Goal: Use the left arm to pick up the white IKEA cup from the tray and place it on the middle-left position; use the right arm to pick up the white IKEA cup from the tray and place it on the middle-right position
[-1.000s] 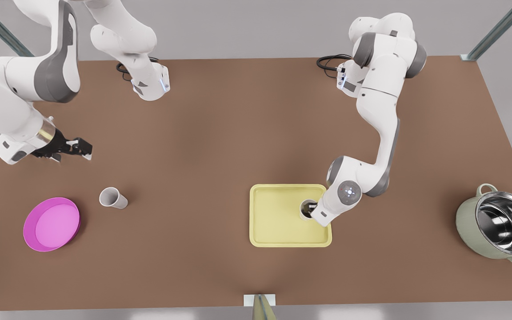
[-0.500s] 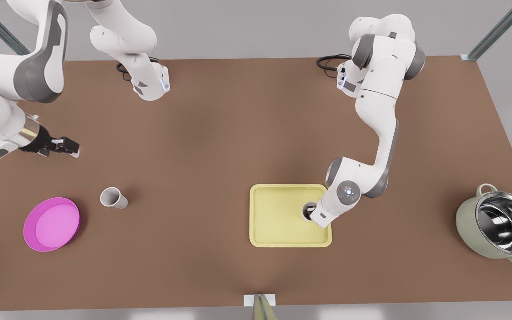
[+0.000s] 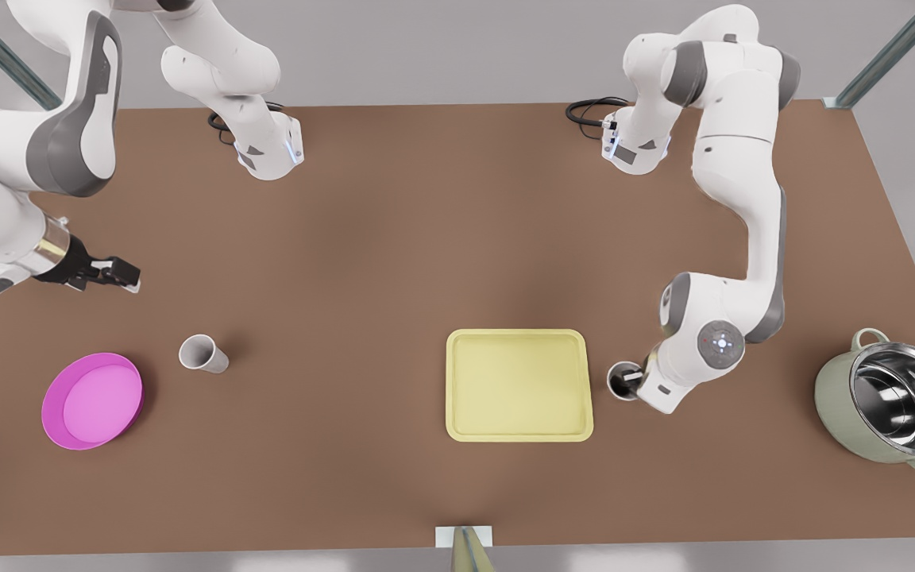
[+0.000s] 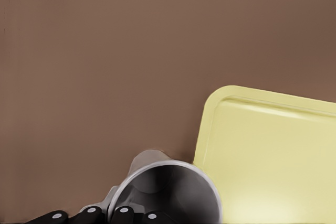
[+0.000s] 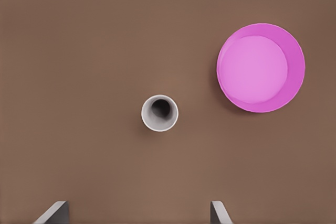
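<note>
The pale yellow tray [image 3: 517, 385] [image 4: 273, 150] lies bare at the table's front middle. Just off its edge toward the front view's right, my left gripper [image 3: 635, 382] is shut on a white cup [image 3: 623, 379] [image 4: 168, 192], whose open mouth faces up. I cannot tell whether that cup touches the table. A second white cup [image 3: 202, 353] [image 5: 159, 113] stands upright on the brown tabletop at the front view's left. My right gripper [image 3: 112, 274] [image 5: 136, 212] hovers behind and above it, open, with nothing between its fingers.
A round pink dish [image 3: 92, 400] [image 5: 261, 67] lies close to the standing cup at the front view's far left. A steel pot [image 3: 890, 405] sits at the far right. Both arm bases stand along the back edge.
My left gripper has carried the cup off the tray toward the front view's right, leaving the tray bare. My right gripper drew back slightly toward the front view's left and has nearly stopped.
</note>
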Motion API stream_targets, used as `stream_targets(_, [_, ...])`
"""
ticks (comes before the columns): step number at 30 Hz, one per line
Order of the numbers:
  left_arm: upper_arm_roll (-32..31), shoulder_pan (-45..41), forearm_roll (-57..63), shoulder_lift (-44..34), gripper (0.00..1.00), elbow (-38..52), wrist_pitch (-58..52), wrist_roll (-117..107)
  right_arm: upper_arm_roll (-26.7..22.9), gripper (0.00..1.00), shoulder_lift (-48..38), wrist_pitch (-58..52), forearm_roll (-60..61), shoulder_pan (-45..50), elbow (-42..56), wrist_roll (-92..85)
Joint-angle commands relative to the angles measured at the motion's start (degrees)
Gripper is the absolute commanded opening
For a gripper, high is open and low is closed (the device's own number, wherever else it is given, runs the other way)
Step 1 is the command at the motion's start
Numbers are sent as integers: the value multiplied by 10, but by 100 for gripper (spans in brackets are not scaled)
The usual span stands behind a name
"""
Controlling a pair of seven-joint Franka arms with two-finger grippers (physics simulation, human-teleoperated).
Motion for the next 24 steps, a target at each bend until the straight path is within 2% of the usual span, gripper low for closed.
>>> stream_targets(1, [4, 28, -8, -8, 9, -10, -25, 228, 0, 100, 3, 10, 0, 0, 1, 9])
stream_targets(5, [9, 104, -12, -7, 9, -42, 62, 353, 1, 100, 4, 11, 0, 0, 1, 9])
stream_targets(8, [9, 114, -13, 15, 9, -48, 178, 378, 1, 100, 4, 11, 0, 0, 1, 9])
stream_targets(13, [9, 114, -14, 29, 9, -57, 237, 378, 1, 100, 4, 12, 0, -1, 1, 9])
stream_targets(19, [8, 119, -17, 36, 11, -57, 238, 378, 1, 100, 4, 12, 0, 0, 1, 9])
stream_targets(21, [8, 119, -22, 36, 33, -57, 240, 378, 1, 100, 4, 11, 1, 0, 1, 9])
stream_targets(23, [7, 119, -47, 36, 33, -57, 241, 378, 1, 100, 4, 12, 1, 0, 1, 9])
stream_targets(24, [7, 119, -47, 36, 66, -57, 240, 378, 1, 100, 4, 11, 1, 0, 1, 9])
